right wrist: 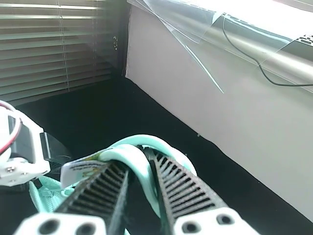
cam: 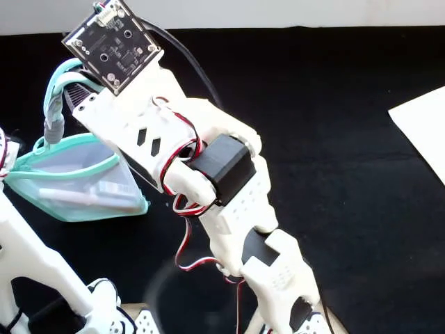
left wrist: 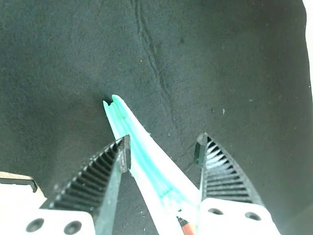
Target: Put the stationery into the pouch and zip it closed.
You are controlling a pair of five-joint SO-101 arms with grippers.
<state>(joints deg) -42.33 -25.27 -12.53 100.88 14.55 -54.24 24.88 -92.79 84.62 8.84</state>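
Pouch [cam: 76, 174], clear-walled with teal trim, lies on the black table [cam: 334, 174] towards its left side. Stationery [cam: 83, 198] shows through its wall, already inside. The right hand [right wrist: 146, 156] is pinched tight on the teal loop [right wrist: 139, 143] at the pouch's far corner, and the loop stands up from the pouch. The left hand [left wrist: 164, 147] is at the pouch's near-left end with its fingers spread wide. A teal pouch edge runs between them, just beside one finger and not gripped.
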